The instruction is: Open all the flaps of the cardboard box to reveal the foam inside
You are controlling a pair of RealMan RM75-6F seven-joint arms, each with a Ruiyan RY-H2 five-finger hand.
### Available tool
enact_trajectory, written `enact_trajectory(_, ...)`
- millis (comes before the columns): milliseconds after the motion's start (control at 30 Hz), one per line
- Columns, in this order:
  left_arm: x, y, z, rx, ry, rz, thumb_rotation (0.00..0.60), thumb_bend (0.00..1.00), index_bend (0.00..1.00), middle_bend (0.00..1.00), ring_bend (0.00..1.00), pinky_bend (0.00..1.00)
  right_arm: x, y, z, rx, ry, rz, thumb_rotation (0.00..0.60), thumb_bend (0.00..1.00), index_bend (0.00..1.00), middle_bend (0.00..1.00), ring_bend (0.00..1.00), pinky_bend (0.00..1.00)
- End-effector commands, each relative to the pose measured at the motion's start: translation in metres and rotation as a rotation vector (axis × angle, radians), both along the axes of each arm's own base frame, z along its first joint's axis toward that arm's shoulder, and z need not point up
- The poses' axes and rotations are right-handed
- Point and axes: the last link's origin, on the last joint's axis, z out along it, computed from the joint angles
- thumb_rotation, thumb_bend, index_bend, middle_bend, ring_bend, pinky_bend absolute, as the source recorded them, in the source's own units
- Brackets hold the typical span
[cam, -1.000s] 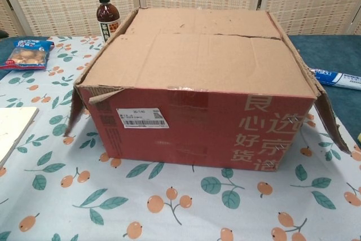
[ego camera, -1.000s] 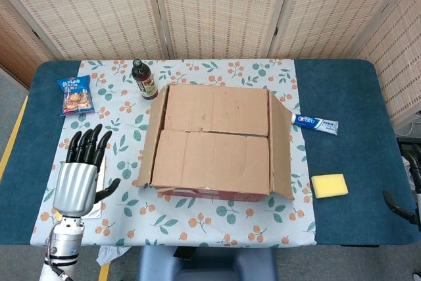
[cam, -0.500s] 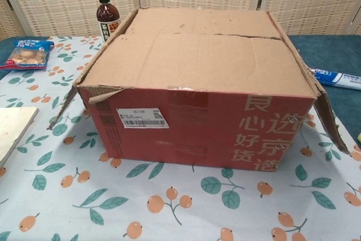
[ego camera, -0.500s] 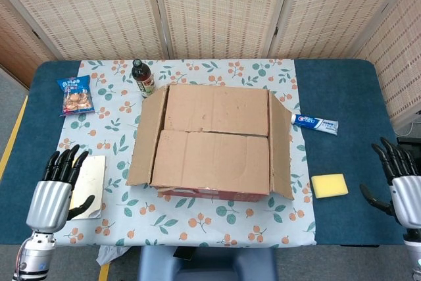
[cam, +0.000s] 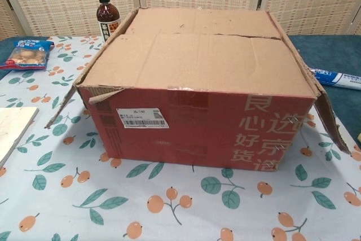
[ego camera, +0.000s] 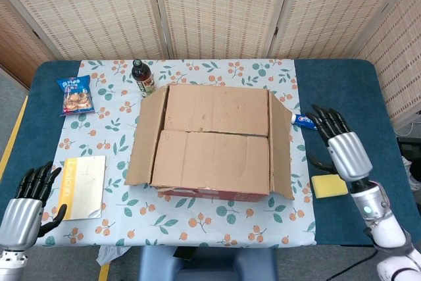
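While your left hand (ego camera: 23,205) has dropped back to the near left corner of the table, well clear of everything and with its dark fingers spread on nothing, your right hand (ego camera: 341,143) has come inward over the last second, from the table's right edge to a spot just beside the brown cardboard box with the red printed front (ego camera: 214,139). That hand is also released, fingers apart, hovering above the yellow sponge block (ego camera: 329,185) and close to the white and blue toothpaste tube (ego camera: 304,120). Your box sits in the middle of the leaf-and-orange patterned tablecloth (ego camera: 210,222); its left side flap (ego camera: 146,133) now splays further out than a second ago, and the right side flap (ego camera: 281,146) hangs outward too. The two large top flaps (cam: 197,55) lie flat and shut, so no foam shows yet. You appear to have finished with the left side and to be bringing the right hand in; the top flaps are what remain, and you will probably need a fingertip under the centre seam.
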Motion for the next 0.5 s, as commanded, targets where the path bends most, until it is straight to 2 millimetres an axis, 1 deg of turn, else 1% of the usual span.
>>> enact_trajectory(33, -0.015, 0.000, 0.008, 0.020, -0.029, 0.013, 0.600, 0.45, 0.00, 0.00, 0.00, 0.00, 0.020, -0.023, -0.019, 0.037, 0.004, 0.016, 0.600, 0.38, 0.00, 0.00, 0.00, 0.00)
enact_trajectory(133, -0.021, 0.003, 0.014, 0.038, -0.060, 0.008, 0.600, 0.45, 0.00, 0.00, 0.00, 0.00, 0.035, -0.034, -0.035, 0.076, -0.027, 0.023, 0.600, 0.38, 0.00, 0.00, 0.00, 0.00)
enact_trajectory(267, -0.027, 0.006, 0.022, 0.041, -0.075, -0.002, 0.600, 0.45, 0.00, 0.00, 0.00, 0.00, 0.053, -0.045, -0.051, 0.105, -0.029, 0.044, 0.600, 0.38, 0.00, 0.00, 0.00, 0.00)
enact_trajectory(367, -0.031, 0.007, 0.027, 0.042, -0.070, 0.002, 0.600, 0.45, 0.00, 0.00, 0.00, 0.00, 0.063, -0.053, -0.060, 0.126, -0.027, 0.045, 0.600, 0.38, 0.00, 0.00, 0.00, 0.00)
enact_trajectory(500, -0.036, 0.013, 0.033, 0.039, -0.083, 0.000, 0.600, 0.45, 0.00, 0.00, 0.00, 0.00, 0.071, -0.063, -0.071, 0.146, 0.001, 0.047, 0.600, 0.38, 0.00, 0.00, 0.00, 0.00)
